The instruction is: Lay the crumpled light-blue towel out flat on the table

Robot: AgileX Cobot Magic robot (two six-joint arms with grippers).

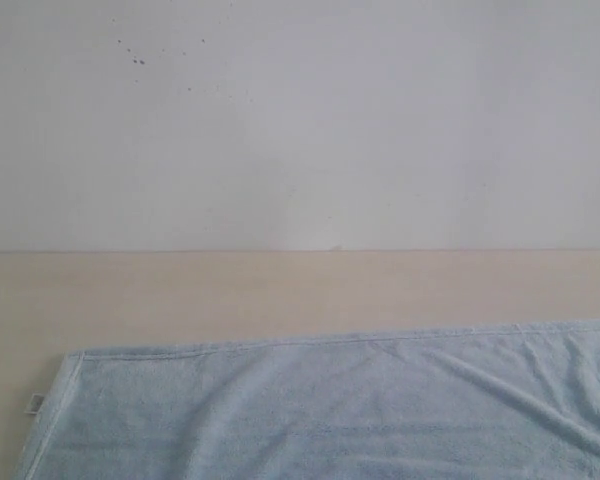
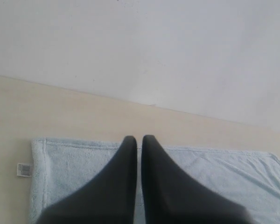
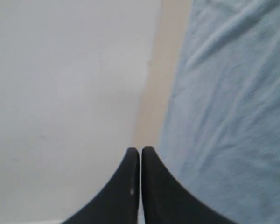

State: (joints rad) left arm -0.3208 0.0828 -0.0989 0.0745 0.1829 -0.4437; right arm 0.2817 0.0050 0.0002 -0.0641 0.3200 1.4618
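The light-blue towel (image 1: 350,410) lies spread across the near part of the beige table (image 1: 280,290), its far hem running straight from left to right, with a few soft creases toward the right. A small white tag (image 1: 36,403) sticks out at its left edge. No gripper shows in the exterior view. In the left wrist view my left gripper (image 2: 139,140) hangs above the towel (image 2: 74,172) near its far hem, fingers together with nothing between them. The tag (image 2: 24,170) lies beside the towel's corner. My right gripper (image 3: 140,151) is shut and empty above the towel (image 3: 228,116) edge.
A white wall (image 1: 300,120) rises straight from the table's far edge. A strip of bare tabletop (image 2: 84,116) lies between the towel's far hem and the wall, and more bare table shows left of the towel.
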